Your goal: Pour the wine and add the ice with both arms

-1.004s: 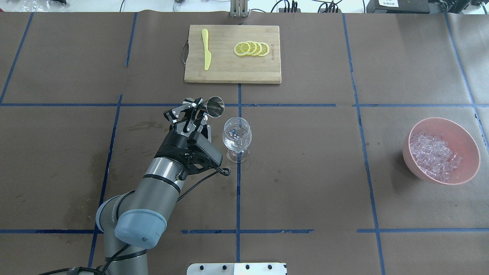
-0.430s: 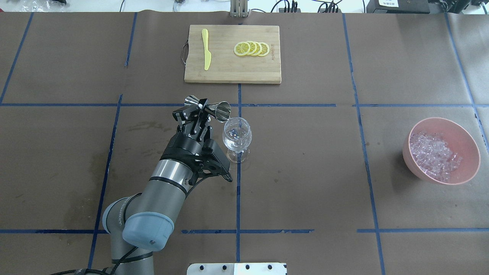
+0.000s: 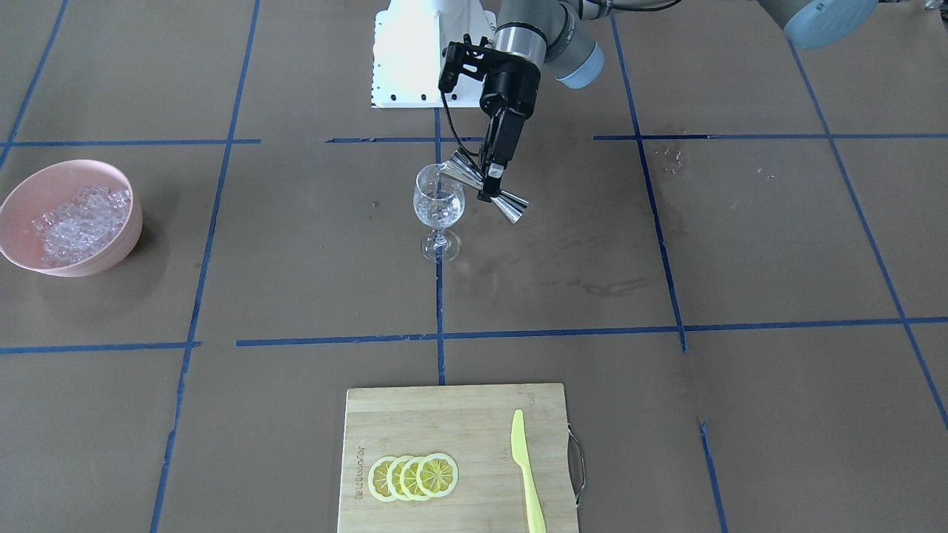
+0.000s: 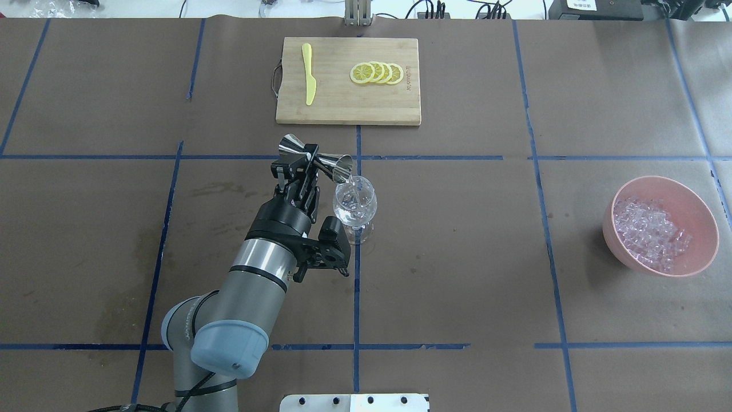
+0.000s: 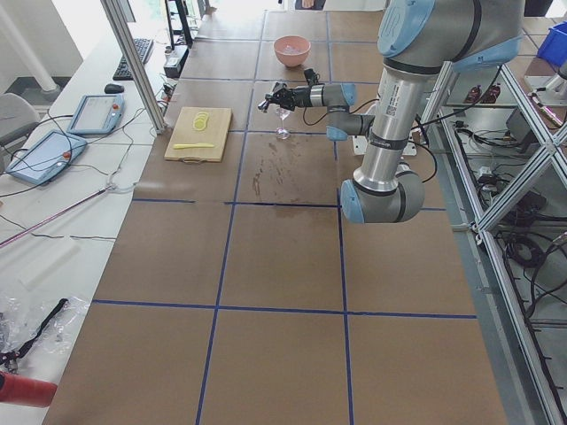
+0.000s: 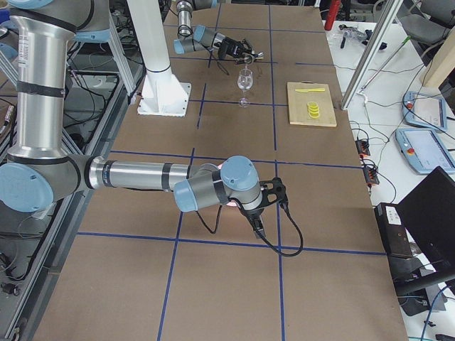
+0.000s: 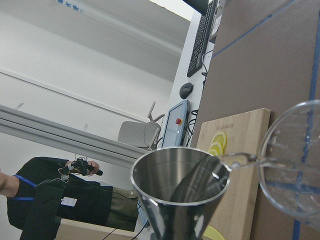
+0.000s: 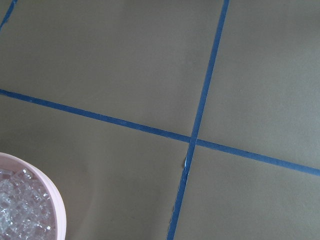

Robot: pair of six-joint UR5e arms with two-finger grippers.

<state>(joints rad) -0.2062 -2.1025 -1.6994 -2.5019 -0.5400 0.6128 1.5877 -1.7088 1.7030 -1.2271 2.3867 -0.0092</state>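
Observation:
My left gripper [image 4: 305, 164] is shut on the waist of a steel jigger [image 4: 315, 156], tipped on its side with its mouth at the rim of the wine glass [image 4: 355, 201]. A thin stream of clear wine [image 7: 240, 160] runs from the jigger [image 7: 180, 187] into the wine glass [image 7: 295, 165]. In the front view the left gripper [image 3: 490, 183] holds the jigger [image 3: 511, 203] beside the wine glass [image 3: 438, 203]. The ice [image 4: 649, 232] fills a pink bowl [image 4: 706, 220] at far right. My right gripper [image 6: 256, 222] hangs beside that bowl; I cannot tell whether it is open or shut.
A wooden cutting board [image 4: 343, 109] at the back holds several lemon slices [image 4: 376, 72] and a yellow knife [image 4: 309, 74]. The white base block [image 4: 354, 402] sits at the near edge. A person [image 7: 55, 200] stands beyond the table.
My left gripper has shifted slightly and turned a little, bringing the jigger's mouth from beside the glass to its rim. Liquid now flows into the glass.

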